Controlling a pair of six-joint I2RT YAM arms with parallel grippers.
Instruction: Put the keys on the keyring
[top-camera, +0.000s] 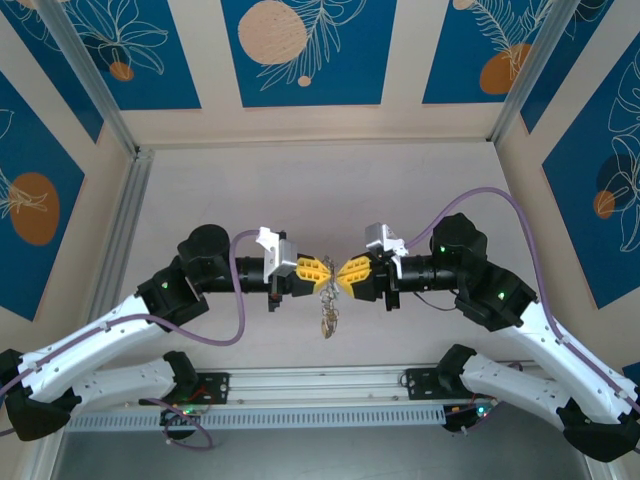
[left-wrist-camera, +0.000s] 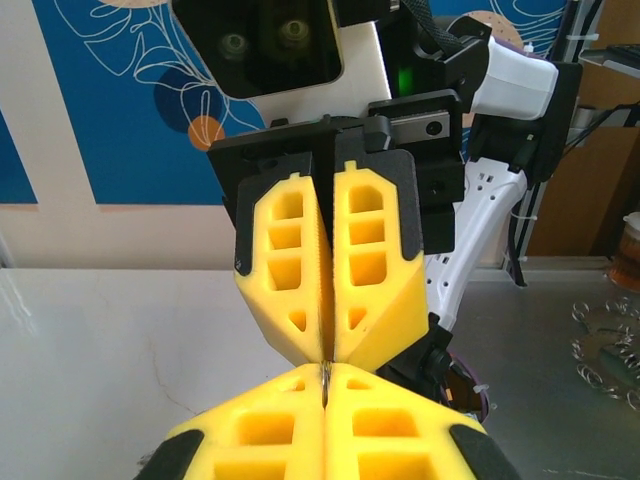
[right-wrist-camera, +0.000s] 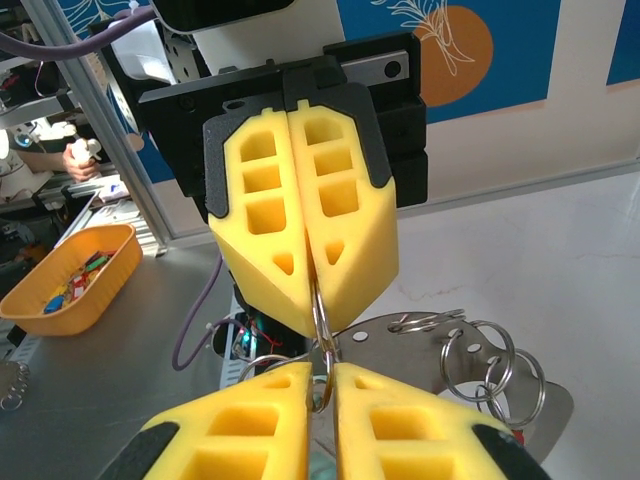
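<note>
We see the left fingers (left-wrist-camera: 250, 430) and the right fingers (right-wrist-camera: 400, 430) meeting tip to tip above the bench (top-camera: 300, 190), the left pair clamped and the right pair closing on the keyring (top-camera: 328, 300), which dangles between them

Left gripper (top-camera: 329, 270) and right gripper (top-camera: 343, 273) tip to tip over mid-table (top-camera: 300, 190), keyring (top-camera: 328, 303) dangling just below, between them
</note>
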